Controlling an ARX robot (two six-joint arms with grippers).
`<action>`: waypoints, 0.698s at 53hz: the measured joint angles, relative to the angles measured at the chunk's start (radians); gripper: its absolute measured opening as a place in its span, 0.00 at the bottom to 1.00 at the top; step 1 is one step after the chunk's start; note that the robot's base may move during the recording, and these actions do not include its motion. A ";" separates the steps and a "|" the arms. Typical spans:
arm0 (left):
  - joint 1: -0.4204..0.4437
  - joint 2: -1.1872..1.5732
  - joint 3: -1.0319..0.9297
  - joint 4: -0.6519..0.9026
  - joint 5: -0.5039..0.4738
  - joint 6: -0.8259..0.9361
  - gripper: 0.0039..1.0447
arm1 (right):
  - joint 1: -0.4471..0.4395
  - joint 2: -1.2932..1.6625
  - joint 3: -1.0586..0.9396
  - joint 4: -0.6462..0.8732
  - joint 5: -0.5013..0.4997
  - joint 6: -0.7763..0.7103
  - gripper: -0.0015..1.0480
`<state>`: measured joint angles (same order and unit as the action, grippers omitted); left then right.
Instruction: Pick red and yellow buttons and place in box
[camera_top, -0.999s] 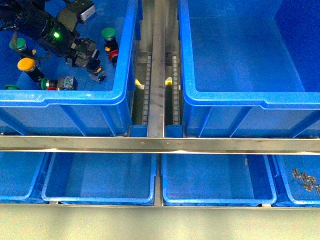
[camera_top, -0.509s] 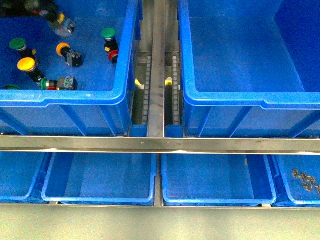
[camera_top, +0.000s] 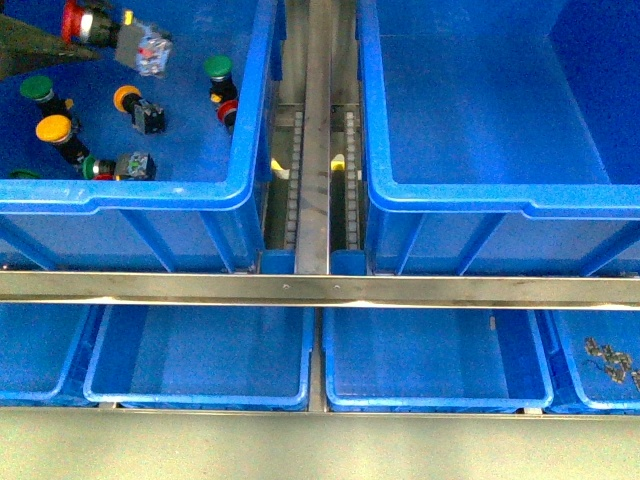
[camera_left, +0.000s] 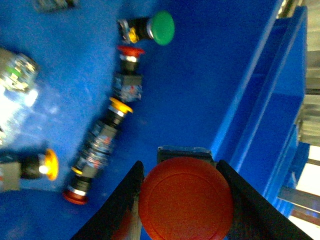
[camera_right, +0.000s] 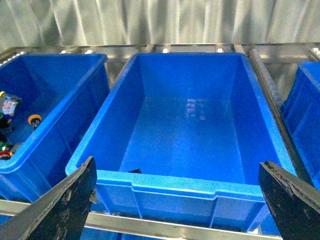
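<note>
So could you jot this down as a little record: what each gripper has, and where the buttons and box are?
left gripper: shut on the red button, held above the floor of the left crate
right gripper: open, holding nothing, facing the box
box: a small dark object in it
yellow button: lying in the left crate, not yet picked
green buttons: in the left crate
orange button: in the left crate
lower right tray: small metal parts

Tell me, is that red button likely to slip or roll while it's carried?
Probably rigid: the red button looks like hard plastic. Its smooth round cap might slip, since the fingers grip only its sides. Set down, it may tip sideways like the green button.
</note>
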<state>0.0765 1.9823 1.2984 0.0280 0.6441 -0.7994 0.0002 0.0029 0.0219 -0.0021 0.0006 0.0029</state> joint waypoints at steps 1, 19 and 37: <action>-0.021 -0.010 -0.014 0.020 0.002 -0.047 0.32 | 0.000 0.000 0.000 0.000 0.000 0.000 0.94; -0.318 -0.061 -0.035 0.142 -0.021 -0.301 0.32 | 0.000 0.000 0.000 0.000 0.000 0.000 0.94; -0.505 0.041 0.066 0.176 -0.065 -0.394 0.32 | 0.000 0.000 0.000 0.000 0.000 0.000 0.94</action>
<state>-0.4286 2.0235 1.3640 0.2039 0.5793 -1.1931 0.0002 0.0029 0.0219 -0.0021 0.0006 0.0029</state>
